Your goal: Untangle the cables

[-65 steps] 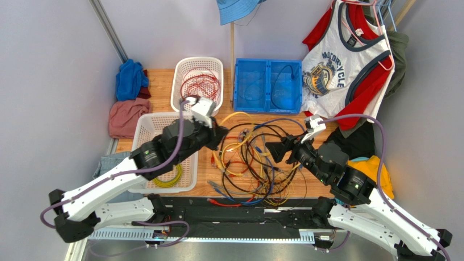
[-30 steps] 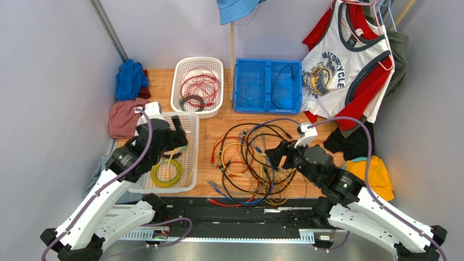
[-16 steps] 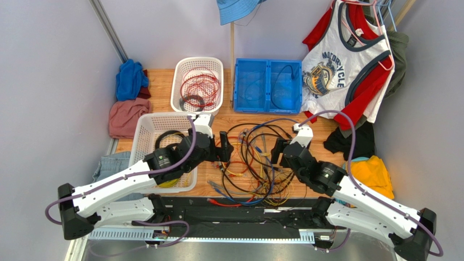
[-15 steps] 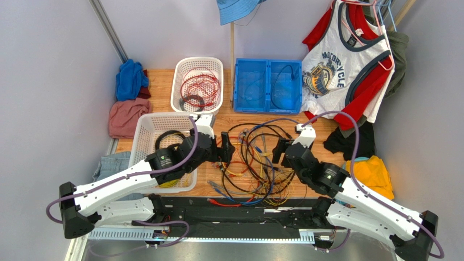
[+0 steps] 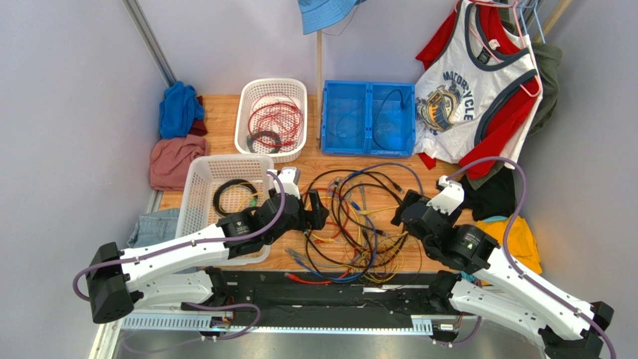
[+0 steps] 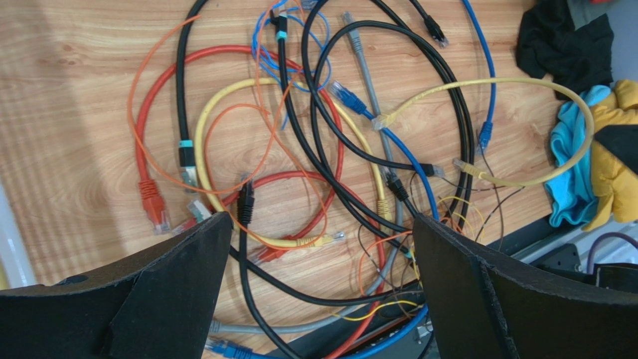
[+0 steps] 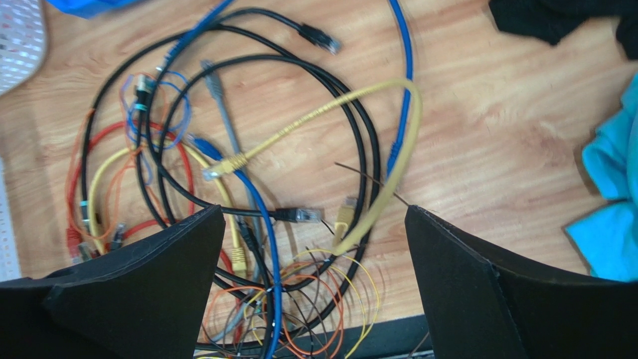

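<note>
Top external view, cables (image 5: 352,224) all tangled
my left gripper (image 5: 317,209) and right gripper (image 5: 402,213) both gape wide, holding nothing.

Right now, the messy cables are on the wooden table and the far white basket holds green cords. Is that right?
Not quite. The cords in the far white basket are red, with a little black, not green. The top view shows it. The messy cables do lie on the wooden table.
</note>
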{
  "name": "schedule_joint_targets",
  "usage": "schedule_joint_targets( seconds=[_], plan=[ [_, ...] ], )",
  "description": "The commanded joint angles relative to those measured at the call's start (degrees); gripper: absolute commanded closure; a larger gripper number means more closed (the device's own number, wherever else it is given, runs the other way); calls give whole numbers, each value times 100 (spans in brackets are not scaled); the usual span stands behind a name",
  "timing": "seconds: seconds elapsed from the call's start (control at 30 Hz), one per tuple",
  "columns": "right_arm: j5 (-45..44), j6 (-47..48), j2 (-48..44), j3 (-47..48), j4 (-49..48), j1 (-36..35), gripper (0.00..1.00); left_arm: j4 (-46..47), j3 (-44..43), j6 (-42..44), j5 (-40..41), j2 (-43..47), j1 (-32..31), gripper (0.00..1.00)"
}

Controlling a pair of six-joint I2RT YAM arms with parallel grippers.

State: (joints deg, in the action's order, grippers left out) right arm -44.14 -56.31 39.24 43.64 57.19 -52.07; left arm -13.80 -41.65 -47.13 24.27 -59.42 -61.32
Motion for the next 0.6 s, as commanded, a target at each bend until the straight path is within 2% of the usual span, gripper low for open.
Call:
schedule_joint_targets(
  seconds=[0.0,0.13,0.33,0.4,0.43,0.47,0.53,0.57],
  plan=[
    [63,-828,118,-276,249,22,5,449,16,-261,-80,-44,-73,1],
    [28,-855,303,-443,13,57,5,440,139,-340,-28,88,-108,1],
    [537,-180,627,-804,-961,891,9,291,254,-393,42,334,-126,1],
    [530,93,725,-909,-1244,1129,20,229,289,-410,95,474,-126,1],
    [503,173,795,-892,-1437,1147,29,168,298,-428,174,536,-143,2],
    [485,304,795,-875,-1586,1156,57,167,350,-428,209,606,-143,2],
    [634,638,638,-718,-1920,1147,78,124,385,-385,297,817,-152,2],
    [713,735,541,-647,-2009,1147,94,106,403,-349,315,957,-152,2]
  ],
)
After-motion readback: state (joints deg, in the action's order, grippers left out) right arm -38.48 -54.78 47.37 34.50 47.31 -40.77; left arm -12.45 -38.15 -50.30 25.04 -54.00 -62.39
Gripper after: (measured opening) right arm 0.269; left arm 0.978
